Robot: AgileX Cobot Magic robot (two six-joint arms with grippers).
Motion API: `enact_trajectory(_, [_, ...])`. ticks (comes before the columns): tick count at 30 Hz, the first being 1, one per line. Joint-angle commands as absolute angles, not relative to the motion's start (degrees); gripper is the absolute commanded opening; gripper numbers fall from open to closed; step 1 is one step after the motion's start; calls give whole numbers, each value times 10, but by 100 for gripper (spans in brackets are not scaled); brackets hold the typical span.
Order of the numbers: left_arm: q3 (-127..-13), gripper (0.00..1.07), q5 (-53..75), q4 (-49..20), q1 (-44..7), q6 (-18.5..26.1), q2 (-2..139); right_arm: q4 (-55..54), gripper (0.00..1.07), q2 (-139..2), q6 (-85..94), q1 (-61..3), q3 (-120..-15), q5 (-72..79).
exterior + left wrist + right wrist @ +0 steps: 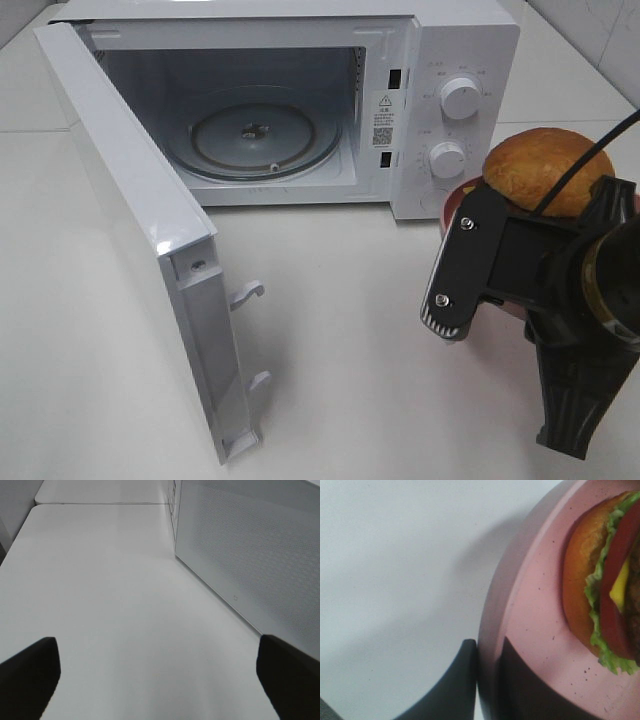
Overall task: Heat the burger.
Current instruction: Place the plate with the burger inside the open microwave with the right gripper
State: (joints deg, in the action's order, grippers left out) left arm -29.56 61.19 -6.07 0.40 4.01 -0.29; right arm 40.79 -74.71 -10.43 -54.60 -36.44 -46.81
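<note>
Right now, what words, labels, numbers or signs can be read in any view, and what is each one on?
No text can be quoted.
Sticker on the microwave frame: warning triangle sign, print too small to read.
QR code below it: no words.
Marks around upper knob and lower knob: too small.
Wrist views: none.

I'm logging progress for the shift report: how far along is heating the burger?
Done: the microwave door stands open, glass turntable bare. In hand: the right gripper is shut on the rim of the pink plate with the burger on it, not yet inside. The left gripper is open, holding nothing. Left: plate in, door shut, start heating.
</note>
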Motion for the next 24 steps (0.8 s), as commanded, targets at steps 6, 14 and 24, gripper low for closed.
enact_trajectory(6, [-296,100,612,-63,6,37,-5,488,1,-743,-45,-547,-364,-450])
enact_trajectory(14, [-296,100,612,-63,6,37,-5,484,2,-743,14,-547,-364,-394])
enact_trajectory(24, [-296,100,612,-63,6,37,-5,484,3,-743,104,-547,-364,-293])
